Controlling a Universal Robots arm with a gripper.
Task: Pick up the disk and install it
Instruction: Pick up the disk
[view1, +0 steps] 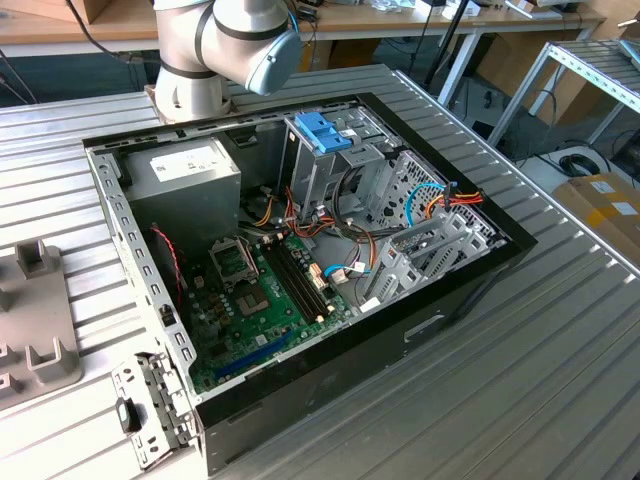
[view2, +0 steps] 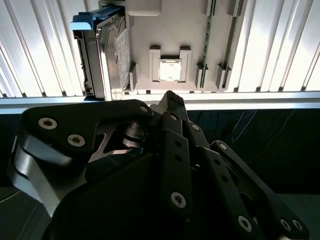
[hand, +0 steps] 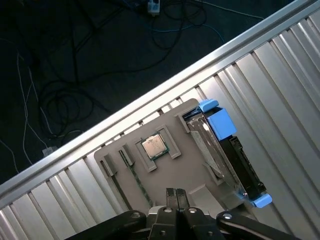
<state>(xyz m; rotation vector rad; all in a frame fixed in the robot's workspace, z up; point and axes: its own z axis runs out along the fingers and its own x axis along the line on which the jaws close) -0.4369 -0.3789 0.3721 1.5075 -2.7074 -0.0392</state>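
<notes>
Black pincer (hand: 177, 194), clenched and empty, is held over grey plastic tray (hand: 170, 175); wide opening across upright blue-framed silver disk (hand: 222, 150) at tray's edge is advised.

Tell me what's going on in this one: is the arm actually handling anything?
Not at this moment. The arm's pincer hangs shut and empty above a grey holder tray on the slatted metal table. The disk, in its blue carrier frame, stands on edge in a slot at one side of that tray, untouched. A processor chip sits in another pocket. In the exterior view the open computer case lies on the table, and the disk is not yet installed in it.
</notes>
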